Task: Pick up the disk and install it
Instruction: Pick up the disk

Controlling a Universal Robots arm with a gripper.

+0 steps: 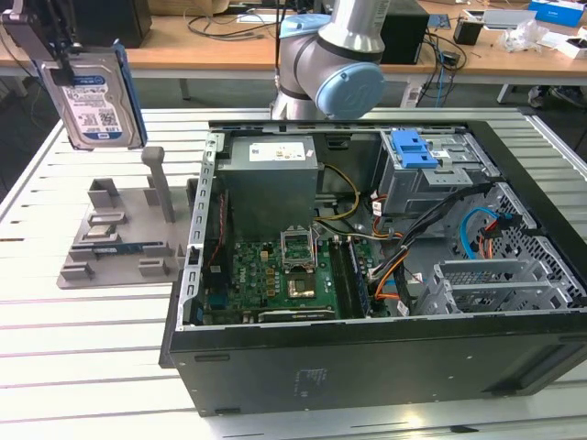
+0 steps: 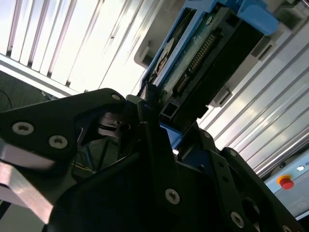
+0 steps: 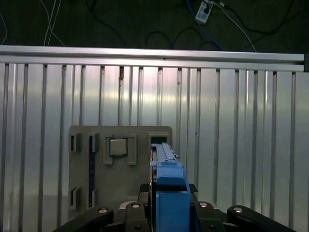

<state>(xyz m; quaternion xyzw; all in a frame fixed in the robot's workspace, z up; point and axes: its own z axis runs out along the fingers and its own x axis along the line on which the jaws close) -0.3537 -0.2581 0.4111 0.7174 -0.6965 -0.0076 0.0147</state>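
The disk [image 1: 96, 96] hangs in the air over the tabletop [image 1: 83, 367], at the exterior view's left, outside the open computer case [image 1: 367, 367]. Its long axis stands upright, and its labelled flat face is turned towards the exterior camera. A blue side rail [image 1: 134, 92] runs along its edge.

The tool [image 3: 169, 193] has the disk by its upper end. The fingers [image 2: 150, 104] are closed against the two flat faces, so the disk points straight away from the tool. In the second wrist view the connector edge and the green board of the disk can be seen past the fingers. In the first wrist view the blue rail lies exactly in the middle between the two black sides of the tool.

Under the disk there is a grey holder [image 1: 119, 243] with slots and an upright post [image 1: 158, 183]. In the exterior view the lower end of the disk looks free of the holder, not touching it, so I judge that the lifting step is done.

The place that matters is the grey drive bay [image 1: 431, 183] with its open slots. It sits inside the case at the near side, well apart from the disk, towards the exterior view's right. Between the disk and the bay are the case wall [image 1: 206, 211] and the power supply [image 1: 271, 183]. The robot arm [image 1: 339, 55] stands behind the case.
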